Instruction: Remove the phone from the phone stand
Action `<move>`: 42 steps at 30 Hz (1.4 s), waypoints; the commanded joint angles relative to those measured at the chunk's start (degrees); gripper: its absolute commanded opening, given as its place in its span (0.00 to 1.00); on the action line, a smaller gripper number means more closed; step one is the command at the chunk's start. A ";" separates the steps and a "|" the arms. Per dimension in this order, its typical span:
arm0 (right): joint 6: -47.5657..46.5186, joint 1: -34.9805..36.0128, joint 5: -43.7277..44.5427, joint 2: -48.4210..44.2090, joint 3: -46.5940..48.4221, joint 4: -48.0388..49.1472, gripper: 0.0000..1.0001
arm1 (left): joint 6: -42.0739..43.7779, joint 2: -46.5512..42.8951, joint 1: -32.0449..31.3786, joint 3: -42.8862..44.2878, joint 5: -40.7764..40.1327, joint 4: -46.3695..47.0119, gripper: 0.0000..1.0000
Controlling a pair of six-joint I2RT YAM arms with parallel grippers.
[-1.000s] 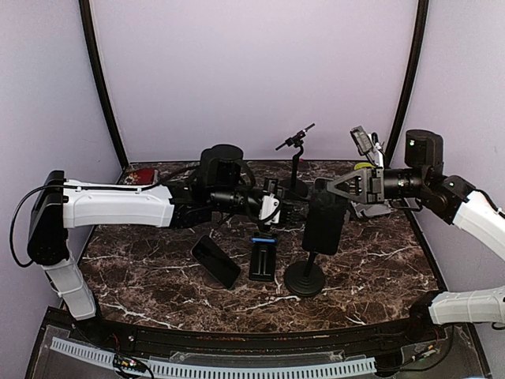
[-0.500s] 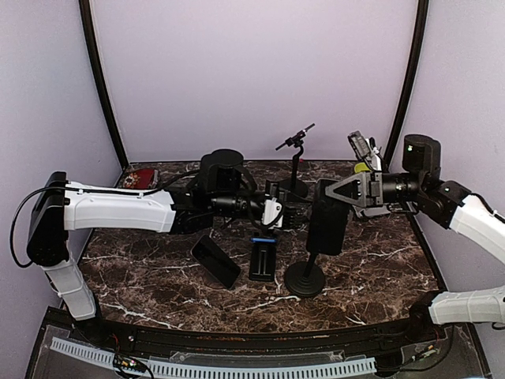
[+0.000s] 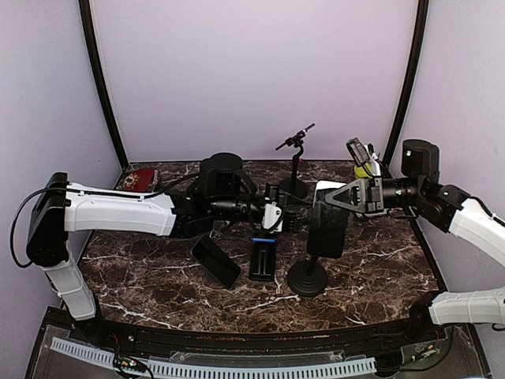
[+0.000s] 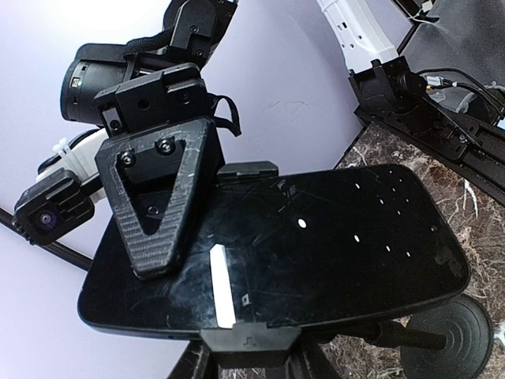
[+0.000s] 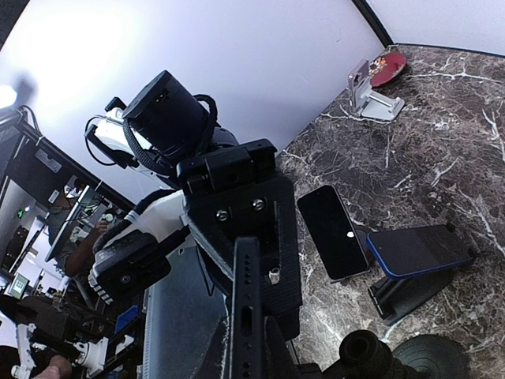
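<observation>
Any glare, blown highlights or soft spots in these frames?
Top external: even light, sharp, no hot spots on the table. Left wrist: backdrop blown out at top left, and a white reflection streak and bright specks on the glossy face of the phone. Right wrist: the same blown-out corner at top left, scene strongly tilted, dark foreground with little detail.

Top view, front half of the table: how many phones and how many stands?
Phones: 3 (mounted phone, flat phone, blue phone)
Stands: 2 (tall stand, low stand)
Total: 5
</observation>
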 commanded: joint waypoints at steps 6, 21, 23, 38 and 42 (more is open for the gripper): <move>-9.86 0.16 -3.14 1.63 4.81 -9.45 0.00 | 0.46 -4.74 0.82 -5.20 0.79 3.82 0.00; -16.28 -1.27 -2.71 2.55 7.08 -17.19 0.00 | -0.55 -7.34 3.40 -10.42 3.31 6.44 0.00; -16.29 -1.27 -3.62 2.65 7.10 -16.83 0.00 | -0.51 -6.97 3.41 -10.34 3.02 6.37 0.00; -9.25 2.98 -10.06 2.46 5.97 -2.09 0.00 | -0.95 -3.57 3.32 -5.75 5.27 4.94 0.00; -7.82 4.23 -9.85 3.08 6.07 1.05 0.00 | 0.02 -3.15 2.77 -5.10 5.28 3.80 0.00</move>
